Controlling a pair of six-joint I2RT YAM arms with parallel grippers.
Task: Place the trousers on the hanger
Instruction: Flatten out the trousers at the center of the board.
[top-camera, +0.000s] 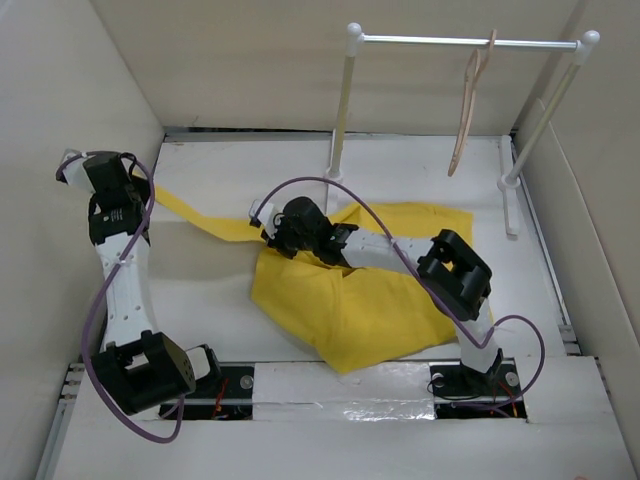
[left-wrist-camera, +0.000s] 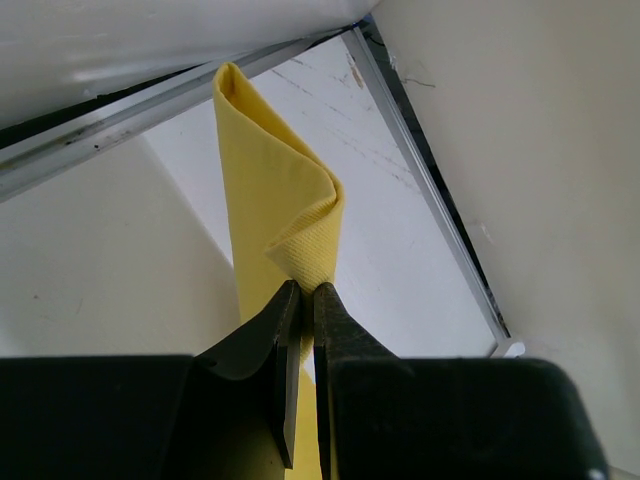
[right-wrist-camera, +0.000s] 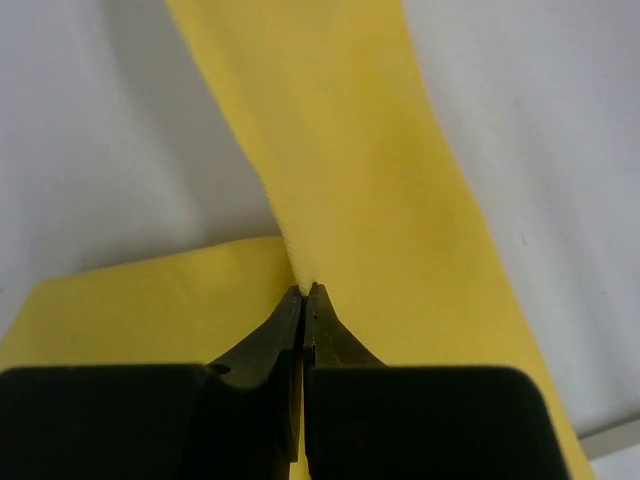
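Observation:
The yellow trousers (top-camera: 350, 300) lie bunched on the white table, with one leg stretched out toward the far left. My left gripper (top-camera: 138, 178) is shut on the end of that leg, a folded edge of cloth (left-wrist-camera: 285, 215) standing up between its jaws (left-wrist-camera: 305, 290). My right gripper (top-camera: 270, 232) is shut on a ridge of the trousers (right-wrist-camera: 330, 190) near the middle, its jaws pinching the cloth (right-wrist-camera: 304, 292). The pale wooden hanger (top-camera: 470, 105) hangs from the white rail at the back right, apart from both grippers.
The white rail (top-camera: 470, 42) stands on two posts at the back right. White walls enclose the table on the left, back and right. A metal frame edge (left-wrist-camera: 420, 180) runs along the back left corner close to my left gripper.

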